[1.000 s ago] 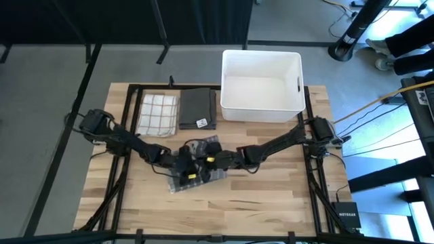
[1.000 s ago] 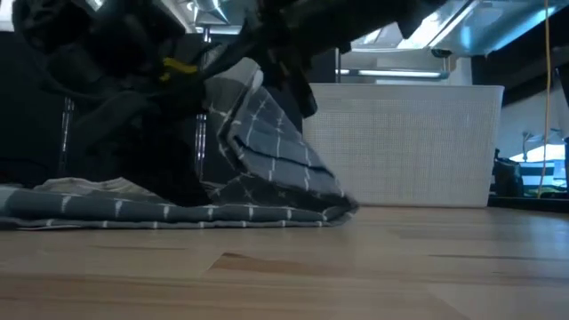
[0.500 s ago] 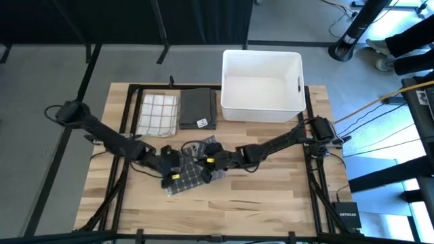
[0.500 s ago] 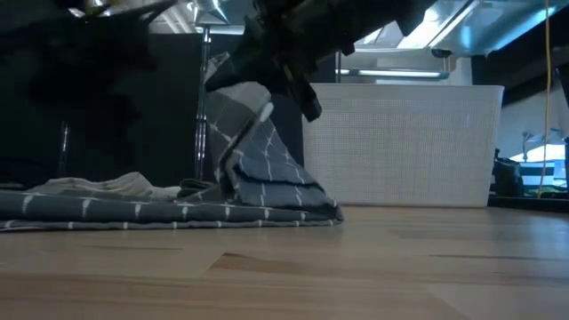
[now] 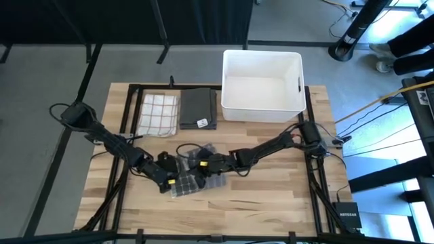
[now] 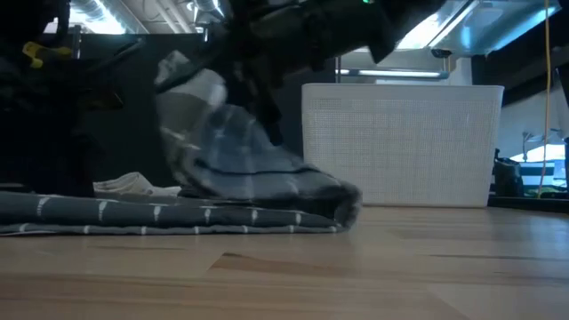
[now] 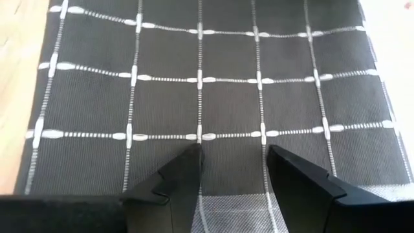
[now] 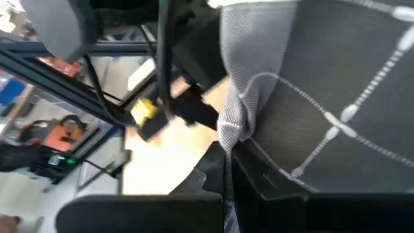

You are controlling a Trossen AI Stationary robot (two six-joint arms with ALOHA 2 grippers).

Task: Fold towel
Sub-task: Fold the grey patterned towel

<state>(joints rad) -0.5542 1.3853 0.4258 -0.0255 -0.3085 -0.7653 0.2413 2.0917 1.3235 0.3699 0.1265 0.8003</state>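
A dark grey towel (image 5: pixel 193 179) with a white grid lies on the wooden table near its middle. Most of it is flat (image 6: pixel 169 213). One part (image 6: pixel 218 133) is raised and leans over the flat part. My right gripper (image 5: pixel 202 163) is shut on this raised part and reaches in from the right. My left gripper (image 5: pixel 169 181) is at the towel's left end. In the left wrist view it stands open (image 7: pixel 233 165) over the flat cloth (image 7: pixel 200 97), with nothing between its fingers. My right gripper pinches an edge of the towel (image 8: pixel 234 126) between its two fingers, where the cloth bunches. One layer or several, I cannot tell. The fingers come from the table's right, slanting down. The held part is lifted off the table and the remainder of the towel (image 6: pixel 267 209) lies flat.
A white bin (image 5: pixel 262 85) stands at the far right. Beside it, at the far edge, lie a folded white checked towel (image 5: pixel 157 114) and a folded dark towel (image 5: pixel 197 108). Bare wood (image 5: pixel 271 196) stretches along the near side and to the right.
My left gripper has drawn back off the towel's middle toward the table's left and near edge, staying open. My right gripper has carried the held edge toward the left and a little down. The raised flap now leans over the flat part, which has stayed put.
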